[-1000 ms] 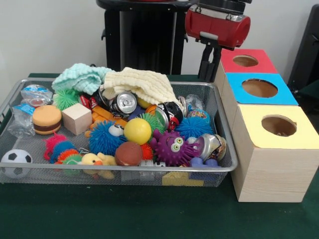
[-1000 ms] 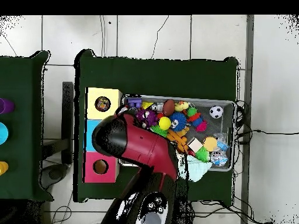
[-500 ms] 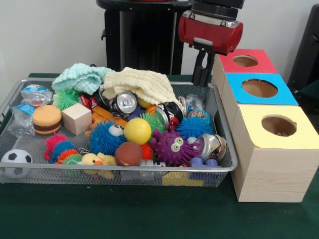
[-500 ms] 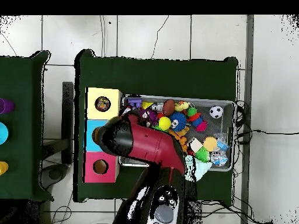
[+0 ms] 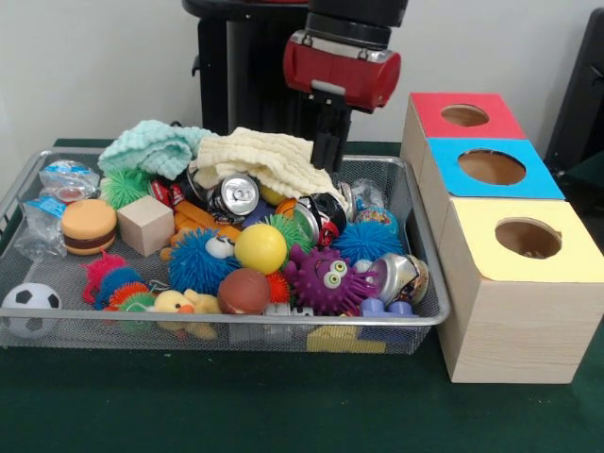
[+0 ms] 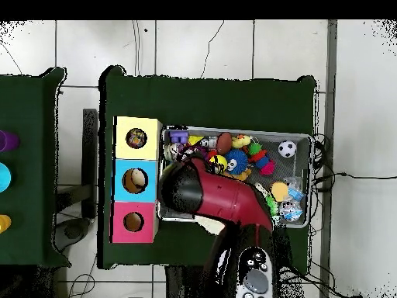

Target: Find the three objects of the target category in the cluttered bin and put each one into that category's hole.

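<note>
arm: red and black arm (image 5: 342,66) comes down over the back of the bin, just right of the cream cloth; from overhead it (image 6: 221,200) covers the bin's robot-side half
gripper: the gripper (image 5: 326,151) is a dark stub hanging over the back rim of the bin, it's closed, and can't see anything in it
bin: wire mesh bin (image 5: 427,247) on the green table (image 5: 283,406), packed full
cloths: mint knit cloth (image 5: 151,146) and cream cloth (image 5: 269,160) piled at the back
cans: crushed silver can (image 5: 236,196) lying under the cream cloth, a black and red can (image 5: 323,215) just right of it, another shiny crushed can (image 5: 401,276) by the right wall
spiky toys: blue spiky ball (image 5: 193,261), purple one with googly eyes (image 5: 327,278), another blue one (image 5: 366,241) behind it, a green one (image 5: 123,186) on the left
other stuff: yellow ball (image 5: 260,248) in the middle, brown ball (image 5: 243,291) in front of it, wooden cube (image 5: 145,224), burger toy (image 5: 89,226), soccer ball (image 5: 31,309) in the front left corner, rubber duck (image 5: 179,307), crumpled plastic bottle (image 5: 57,184) at far left
boxes: three wooden boxes in a row just right of the bin, each with a round hole on top: red box (image 5: 467,115) at the back, blue box (image 5: 493,168) in the middle, yellow box (image 5: 524,241) in front
holes: something dark sits inside the yellow box's hole, can't make out what
</note>
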`<state>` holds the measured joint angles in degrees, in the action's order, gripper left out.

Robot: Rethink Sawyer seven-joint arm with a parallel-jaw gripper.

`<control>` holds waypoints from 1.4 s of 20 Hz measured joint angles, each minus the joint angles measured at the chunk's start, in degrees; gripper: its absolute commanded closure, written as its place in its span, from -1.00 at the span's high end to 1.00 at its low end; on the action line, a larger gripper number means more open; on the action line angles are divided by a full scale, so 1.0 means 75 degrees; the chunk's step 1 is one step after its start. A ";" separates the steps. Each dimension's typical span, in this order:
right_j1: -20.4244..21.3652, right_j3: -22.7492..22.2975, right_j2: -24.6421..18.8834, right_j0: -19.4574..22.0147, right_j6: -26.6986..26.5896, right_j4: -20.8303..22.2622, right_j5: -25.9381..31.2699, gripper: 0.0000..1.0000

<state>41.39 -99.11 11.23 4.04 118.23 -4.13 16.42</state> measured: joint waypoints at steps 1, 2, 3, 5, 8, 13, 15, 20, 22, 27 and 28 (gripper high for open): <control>0.0035 -0.0101 -0.0101 0.0168 0.0000 0.0192 -0.0123 -1.00; 0.0049 -0.0147 -0.0144 0.0241 0.0000 0.0273 -0.0171 -1.00; 0.0062 -0.0194 -0.0188 0.0313 0.0000 0.0355 -0.0219 -1.00; 0.0132 -0.0431 -0.0398 0.0687 0.0000 0.0800 -0.0440 -1.00; 0.0274 -0.0722 -0.0634 0.1168 0.0000 0.1378 -0.0558 -1.00; 0.0561 -0.1092 -0.1020 0.1958 0.0000 0.2361 -0.0562 -1.00; 0.0656 -0.1210 -0.1171 0.2292 0.0000 0.2771 -0.0562 -1.00; 0.0762 -0.1392 -0.1512 0.3013 0.0000 0.3676 -0.0568 -1.00; 0.0779 -0.1431 -0.1634 0.3243 0.0000 0.4044 -0.0569 -1.00; 0.0798 -0.1600 -0.2003 0.3602 0.0000 0.4801 -0.0579 -1.00; 0.0799 -0.1626 -0.2061 0.3632 0.0000 0.4870 -0.0580 -1.00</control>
<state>47.38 -111.31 -4.23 31.27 118.23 32.39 12.07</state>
